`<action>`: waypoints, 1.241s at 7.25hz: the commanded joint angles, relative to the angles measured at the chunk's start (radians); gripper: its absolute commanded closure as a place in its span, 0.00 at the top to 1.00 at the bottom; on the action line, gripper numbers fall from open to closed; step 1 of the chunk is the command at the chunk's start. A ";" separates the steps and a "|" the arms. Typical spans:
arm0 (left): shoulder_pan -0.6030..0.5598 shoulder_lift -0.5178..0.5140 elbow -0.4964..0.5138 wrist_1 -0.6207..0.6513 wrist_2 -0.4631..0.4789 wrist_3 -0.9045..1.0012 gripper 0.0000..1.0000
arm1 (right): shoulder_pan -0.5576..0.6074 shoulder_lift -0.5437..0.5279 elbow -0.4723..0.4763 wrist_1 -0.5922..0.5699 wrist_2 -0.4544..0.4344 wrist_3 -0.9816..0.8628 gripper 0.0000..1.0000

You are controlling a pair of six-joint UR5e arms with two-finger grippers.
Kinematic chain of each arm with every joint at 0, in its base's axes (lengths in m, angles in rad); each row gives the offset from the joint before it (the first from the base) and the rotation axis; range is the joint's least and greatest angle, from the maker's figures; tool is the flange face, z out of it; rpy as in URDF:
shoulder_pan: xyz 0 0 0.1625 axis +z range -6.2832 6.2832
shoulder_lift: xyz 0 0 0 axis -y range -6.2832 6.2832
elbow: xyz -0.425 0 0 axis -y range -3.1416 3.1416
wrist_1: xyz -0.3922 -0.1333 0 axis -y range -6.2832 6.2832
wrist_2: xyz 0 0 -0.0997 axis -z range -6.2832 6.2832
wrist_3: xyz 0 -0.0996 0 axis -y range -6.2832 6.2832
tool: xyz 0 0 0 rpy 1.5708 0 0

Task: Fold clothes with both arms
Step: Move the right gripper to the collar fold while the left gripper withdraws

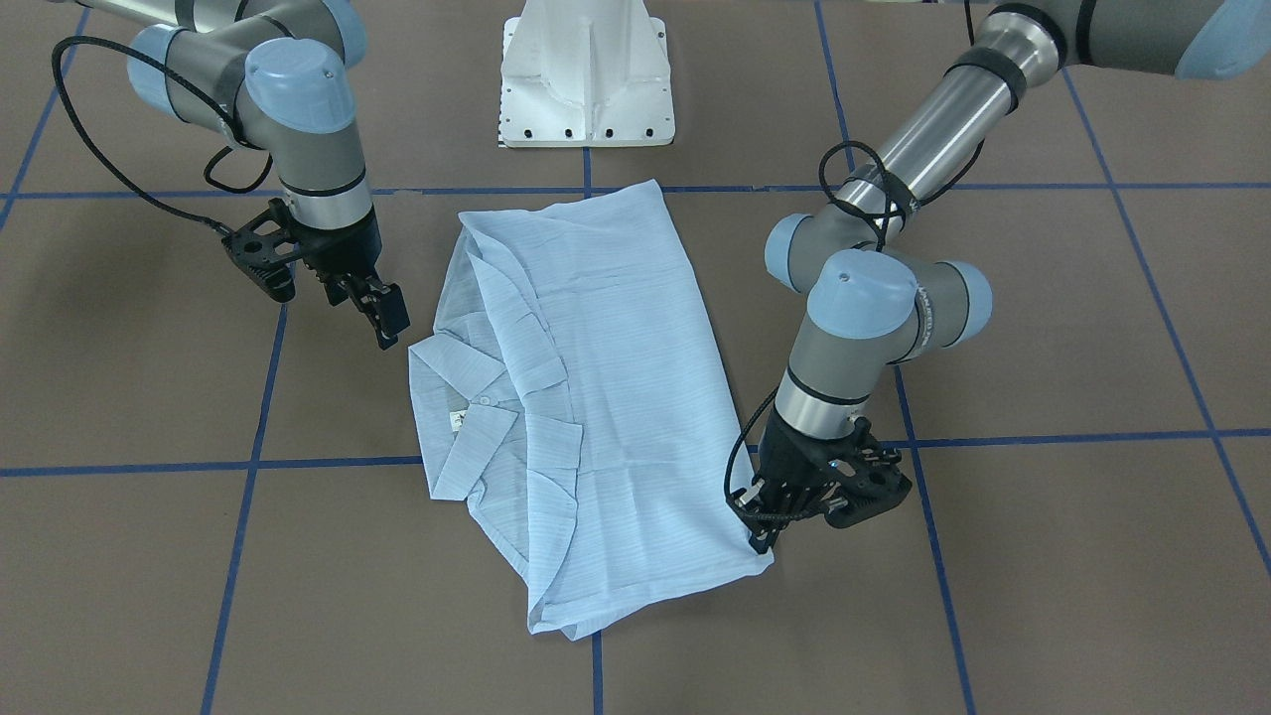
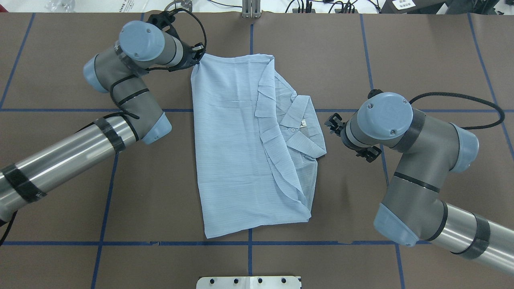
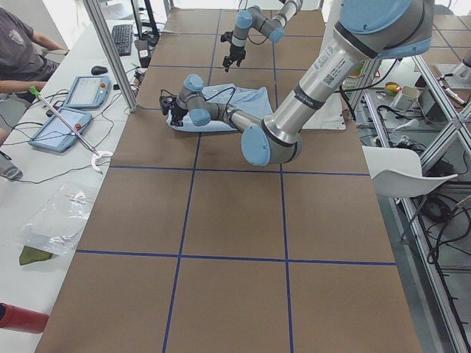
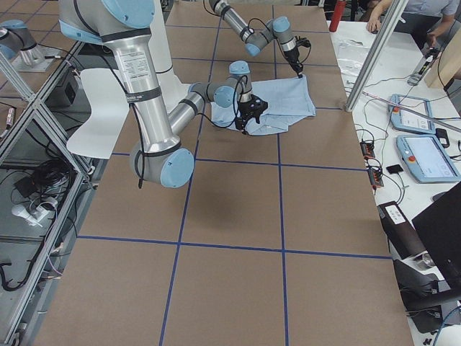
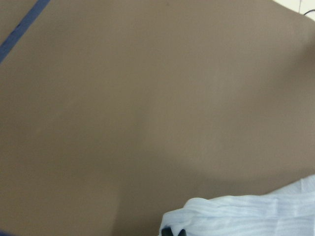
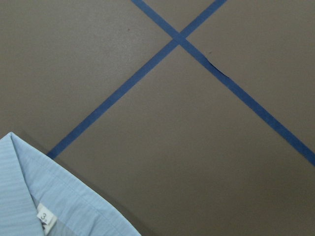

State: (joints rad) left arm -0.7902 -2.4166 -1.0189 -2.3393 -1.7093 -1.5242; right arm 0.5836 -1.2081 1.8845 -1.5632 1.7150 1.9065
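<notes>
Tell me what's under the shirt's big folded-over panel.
Poking out from beneath that panel of the shirt: the collar, its neck label and a strip of layered fabric, toward the right gripper. Anything deeper is covered.

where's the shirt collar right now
Overhead view: the collar lies at the right edge of the shirt, mid-table, just beside the right claw, not touching it.

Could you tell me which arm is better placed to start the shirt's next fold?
Probably left: the left gripper is at the far corner of the shirt, whereas the right gripper hangs beside the collar, apart from the cloth.
</notes>
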 commanded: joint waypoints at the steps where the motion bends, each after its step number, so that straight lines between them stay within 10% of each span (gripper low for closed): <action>1: -0.006 -0.125 0.196 -0.067 0.045 0.059 0.00 | -0.002 0.012 -0.001 0.000 0.000 0.002 1.00; 3: -0.006 -0.125 0.180 -0.072 0.036 0.065 0.65 | -0.019 0.042 0.001 0.000 -0.008 0.009 1.00; 6: -0.017 0.228 -0.328 -0.057 -0.159 0.073 0.68 | -0.155 0.094 -0.005 0.039 -0.122 -0.006 1.00; 9: -0.046 0.413 -0.535 -0.057 -0.202 0.073 0.68 | -0.280 0.136 -0.021 -0.057 -0.225 -0.333 1.00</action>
State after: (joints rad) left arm -0.8224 -2.0671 -1.4850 -2.3970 -1.8886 -1.4513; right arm 0.3499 -1.1000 1.8676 -1.5535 1.5280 1.7081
